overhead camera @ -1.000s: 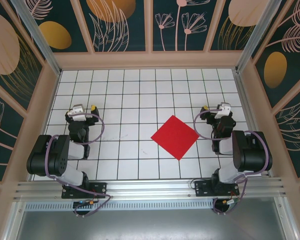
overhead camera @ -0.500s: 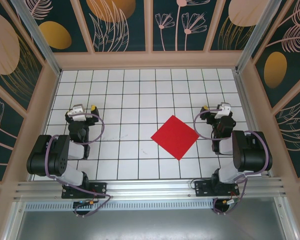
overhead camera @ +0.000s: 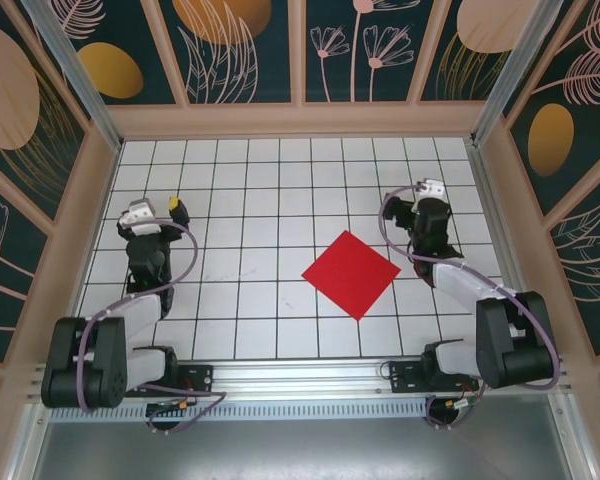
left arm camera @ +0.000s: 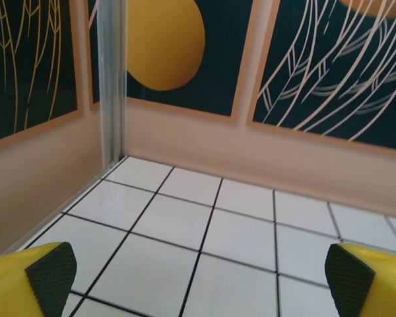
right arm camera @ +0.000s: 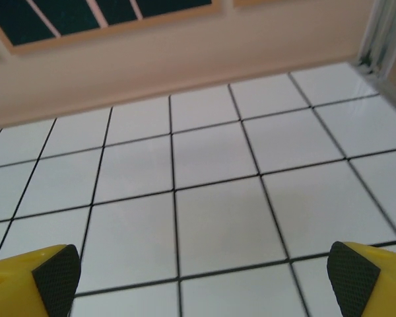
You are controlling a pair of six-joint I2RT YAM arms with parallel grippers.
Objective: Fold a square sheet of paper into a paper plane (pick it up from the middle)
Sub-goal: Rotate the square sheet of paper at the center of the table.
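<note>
The sheet lies flat on the table, turned corner-on like a diamond, so there's no long side to favour. Just beyond its right corner hangs the right gripper, jaws spread wide, nothing in them, pointing away from the sheet. Well off to the sheet's left, the left gripper is equally wide and empty. The right arm looks the nearer.

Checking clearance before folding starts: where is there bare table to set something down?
Bare tiles span the strip along the back wall, and the patch between the left arm and the red paper. It is tightest between the paper's right corner and the right arm.
</note>
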